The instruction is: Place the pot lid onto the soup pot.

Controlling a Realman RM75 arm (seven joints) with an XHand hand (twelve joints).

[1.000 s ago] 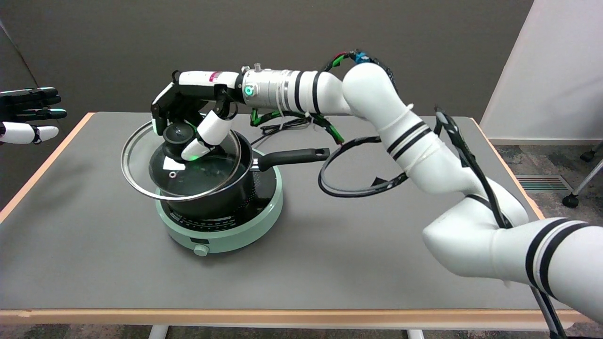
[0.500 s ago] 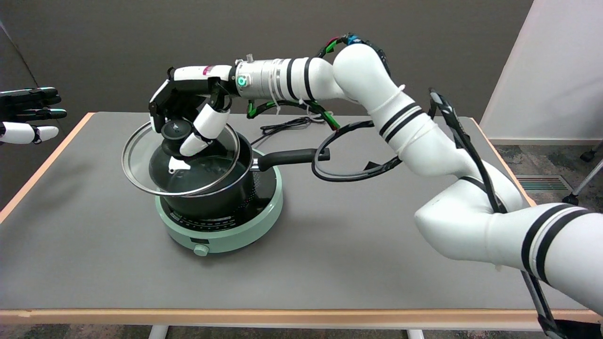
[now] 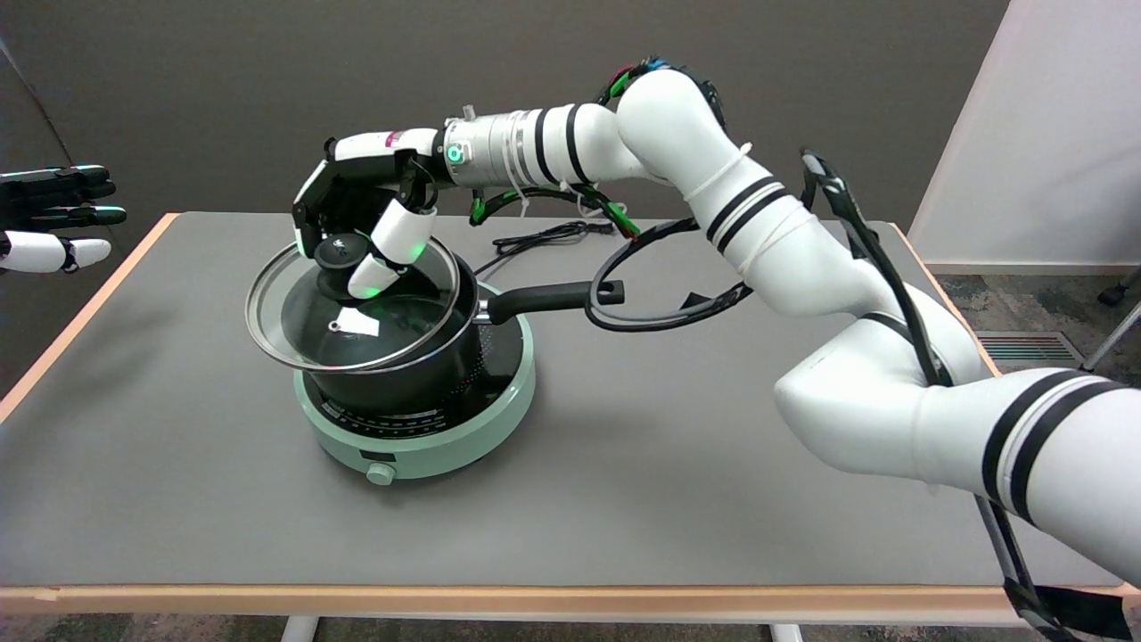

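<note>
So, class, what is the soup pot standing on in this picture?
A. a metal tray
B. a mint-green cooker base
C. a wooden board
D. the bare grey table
B: the soup pot stands on a round mint-green cooker base with a knob at its front, which rests on the grey table.

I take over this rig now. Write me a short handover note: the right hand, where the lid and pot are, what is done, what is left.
Right hand: holds the glass pot lid by its black knob.
Soup pot: on the green cooktop, handle pointing right.
Lid: over the pot but tilted and offset to the left; whether it touches the rim, I cannot tell.
Done: lid grasped and brought over the pot.
Left: centre it, level it, seat it, release.
</note>
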